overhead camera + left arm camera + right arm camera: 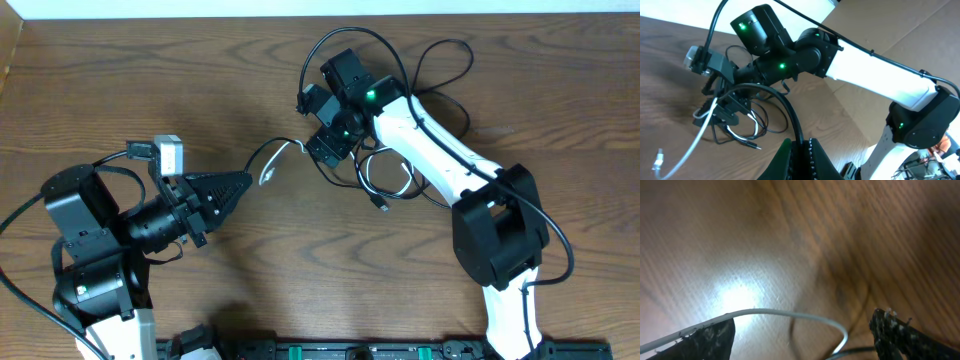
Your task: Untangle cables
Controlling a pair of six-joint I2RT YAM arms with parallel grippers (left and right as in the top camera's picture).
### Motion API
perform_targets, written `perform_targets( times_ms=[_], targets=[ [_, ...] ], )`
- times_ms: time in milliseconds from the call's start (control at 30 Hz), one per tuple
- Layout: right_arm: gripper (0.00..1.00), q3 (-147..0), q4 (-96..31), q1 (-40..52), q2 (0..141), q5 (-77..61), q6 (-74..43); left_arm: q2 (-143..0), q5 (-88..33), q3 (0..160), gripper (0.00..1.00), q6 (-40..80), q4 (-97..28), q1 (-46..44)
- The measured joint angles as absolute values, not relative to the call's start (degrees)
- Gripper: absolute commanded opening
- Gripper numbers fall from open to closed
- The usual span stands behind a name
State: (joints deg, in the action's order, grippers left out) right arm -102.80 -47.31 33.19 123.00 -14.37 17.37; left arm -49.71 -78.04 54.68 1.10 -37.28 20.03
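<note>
Left gripper (243, 184) pinching black cable (790, 110), right gripper (325, 152) jaws spread over whitish cable (790, 314)

A dark, grained wooden worktop (300, 290) fills the scene, a pale strip (200, 8) along its far edge and a bright glare (737, 297) pooling on the wood.

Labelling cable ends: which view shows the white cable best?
Left wrist: the white cable shows clearly from its plug up to the tangle. Overhead shows it small, just off the left fingers. Right wrist shows only a blurred arc between the right fingers.
</note>
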Motion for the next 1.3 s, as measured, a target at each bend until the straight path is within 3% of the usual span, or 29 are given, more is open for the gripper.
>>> perform_targets(
  times_ms=[367,467,533,733,1000,1133,1233,1300],
  targets=[
    [0.55,-102.8,-41.2,33.2,123.2,-14.2,14.2,-49.7,-79.4,54.7,0.07,3.1,-37.3,20.0],
    [0.19,-102.6,-39.3,33.2,123.2,-12.2,9.1,-49.7,-79.4,54.7,0.07,3.5,-37.3,20.0],
    [0.01,-102.6,-39.1,33.2,123.2,-9.3,5.3,-49.7,-79.4,54.7,0.07,3.9,-37.3,20.0],
    [0.01,-102.6,-40.5,33.2,123.2,0.1,-3.4,-49.7,-79.4,54.7,0.08,4.3,-37.3,20.0],
    [0.01,-102.5,-53.6,29.7,123.2,19.6,-12.4,-49.7,-74.4,54.7,0.07,4.5,-37.7,20.0],
    [0.01,-102.5,-55.3,26.3,123.2,19.0,-13.5,-49.7,-69.4,54.7,0.07,4.5,-38.9,20.0],
    [0.01,-102.4,-54.1,24.3,123.2,10.4,-10.9,-49.7,-68.0,54.7,0.07,4.5,-40.1,20.0],
    [0.10,-102.4,-53.7,24.0,123.2,5.8,-9.2,-49.7,-67.5,54.7,0.08,4.5,-40.7,20.0]
  ],
)
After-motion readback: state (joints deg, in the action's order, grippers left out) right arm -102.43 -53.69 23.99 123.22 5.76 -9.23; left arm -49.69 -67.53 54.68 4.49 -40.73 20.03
